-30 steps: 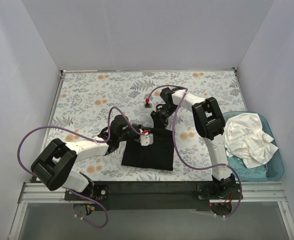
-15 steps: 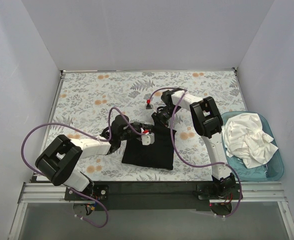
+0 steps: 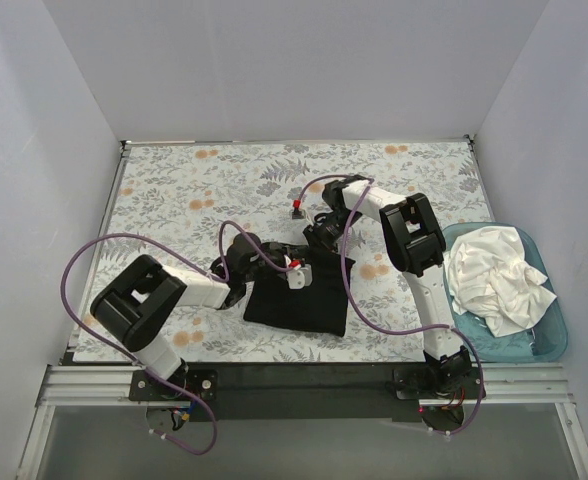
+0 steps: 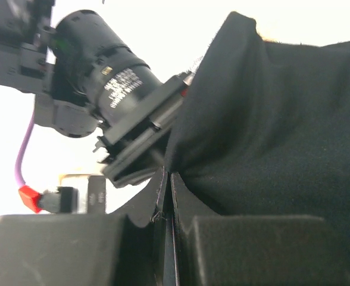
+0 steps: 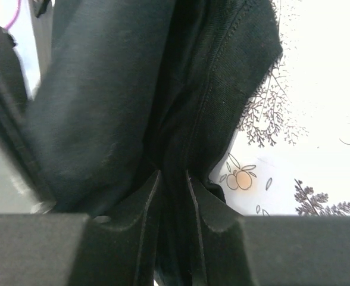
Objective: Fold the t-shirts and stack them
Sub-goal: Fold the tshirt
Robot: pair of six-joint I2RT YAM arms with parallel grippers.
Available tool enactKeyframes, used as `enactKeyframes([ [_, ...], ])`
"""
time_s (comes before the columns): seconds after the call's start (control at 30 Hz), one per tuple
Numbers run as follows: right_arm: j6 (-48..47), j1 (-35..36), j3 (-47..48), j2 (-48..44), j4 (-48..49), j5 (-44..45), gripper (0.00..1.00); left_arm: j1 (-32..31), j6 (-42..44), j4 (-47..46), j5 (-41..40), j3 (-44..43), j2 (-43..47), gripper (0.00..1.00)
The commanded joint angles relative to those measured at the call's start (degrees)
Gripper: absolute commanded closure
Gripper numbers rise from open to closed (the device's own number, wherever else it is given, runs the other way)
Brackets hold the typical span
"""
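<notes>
The black t-shirt lies folded small on the floral sheet, near the front middle. My left gripper is shut on its far left edge; the left wrist view shows the jaws pinched on a thin layer of black cloth. My right gripper is shut on its far right edge; the right wrist view shows thick black folds between the jaws. Both grippers hold the far edge, close together. White t-shirts lie crumpled in the teal tub at the right.
The grey-and-orange floral sheet covers the table. White walls stand at the back and both sides. Purple cables loop from both arms over the sheet. The right gripper's body shows in the left wrist view.
Both grippers have barely moved; the shirt lies about where it was. The left arm's elbow has swung right.
</notes>
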State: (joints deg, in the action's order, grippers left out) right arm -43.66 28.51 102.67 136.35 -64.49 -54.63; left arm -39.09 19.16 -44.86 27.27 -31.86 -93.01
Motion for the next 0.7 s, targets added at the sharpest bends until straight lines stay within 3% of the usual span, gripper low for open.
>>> enactKeyframes([
  [0.0,-0.29,-0.12,2.44,-1.43,-1.43,5.49,0.70,0.51,0.79,-8.91,-1.34,1.62,-0.76,1.00],
  [0.3,1.38,-0.12,6.04,-5.31,-2.84,12.43,0.58,0.42,2.46,-14.37,-1.43,3.29,-2.26,0.98],
  [0.37,1.91,-0.39,6.48,-5.66,-3.01,13.67,0.55,0.42,2.99,-15.51,-1.69,3.90,-3.05,0.86],
  [0.4,2.00,-0.47,6.57,-6.01,-3.19,14.02,0.51,0.42,3.08,-16.48,-1.78,4.08,-3.14,0.71],
  [0.43,2.17,-0.39,6.75,-6.19,-3.10,14.37,0.48,0.42,3.43,-16.66,-2.30,4.08,-3.14,0.68],
  [0.53,2.44,-0.56,7.71,-6.54,-3.63,15.69,0.44,0.42,3.08,-15.96,-2.57,3.82,-2.09,0.61],
  [0.67,2.61,-0.74,10.08,-6.36,-4.59,17.53,0.43,0.42,1.42,-14.03,-1.78,4.26,1.42,0.60],
])
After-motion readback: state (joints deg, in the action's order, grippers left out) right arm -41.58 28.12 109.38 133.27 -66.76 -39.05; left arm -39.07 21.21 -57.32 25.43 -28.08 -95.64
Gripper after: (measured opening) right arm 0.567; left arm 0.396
